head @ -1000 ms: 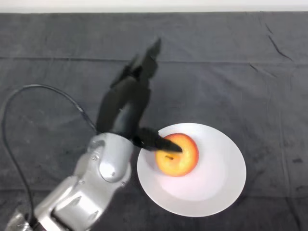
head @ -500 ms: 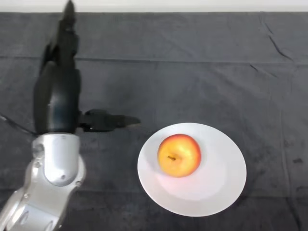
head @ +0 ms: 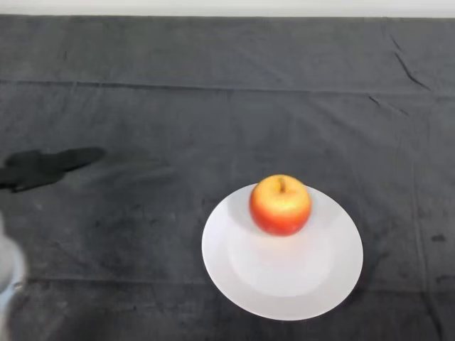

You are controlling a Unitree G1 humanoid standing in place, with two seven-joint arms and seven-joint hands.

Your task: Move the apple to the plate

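Apple (head: 280,204) sits on far part of white plate (head: 284,284), stem up. Left hand (head: 43,168) at far left edge, apart; fingers' state: can't tell.

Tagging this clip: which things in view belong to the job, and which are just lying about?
Job:
apple, on the plate
plate
hand, at the left edge, apart from the plate

Lying about:
nothing besides the dark cloth
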